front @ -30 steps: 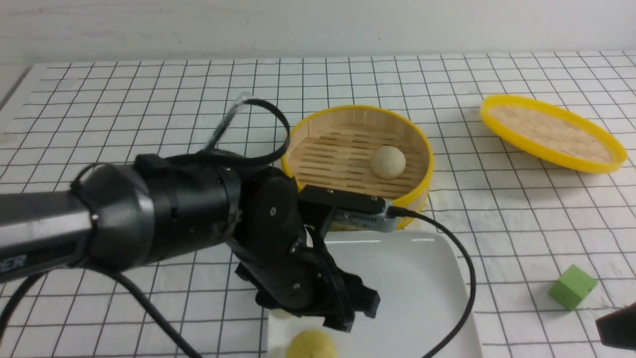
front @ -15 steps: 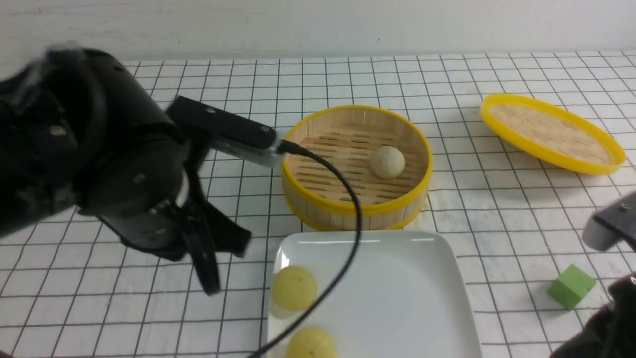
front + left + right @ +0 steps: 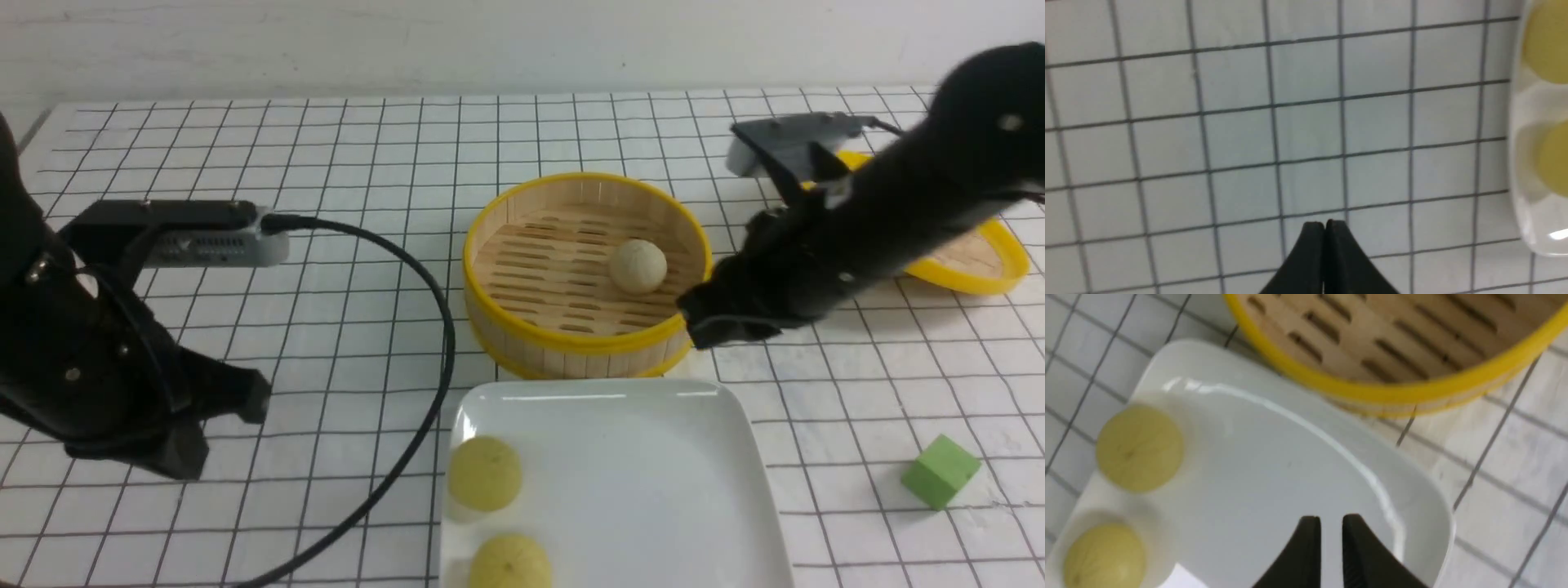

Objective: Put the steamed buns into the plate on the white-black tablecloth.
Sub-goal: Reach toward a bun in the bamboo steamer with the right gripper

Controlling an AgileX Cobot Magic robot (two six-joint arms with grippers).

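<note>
Three cameras on one gridded table: a wide front view and two close wrist views.

The front camera sits centrally on the robot's side, looking forward and down across the white-black tablecloth to the back wall, and takes in the plate and the bamboo steamer. The left wrist camera looks steeply down past the left gripper, close to the cloth, and catches only the plate's edge. The right wrist camera, also close, looks down past the right gripper over the plate and the steamer's near rim. All three views share the plate's side, which holds two yellow steamed buns.
</note>
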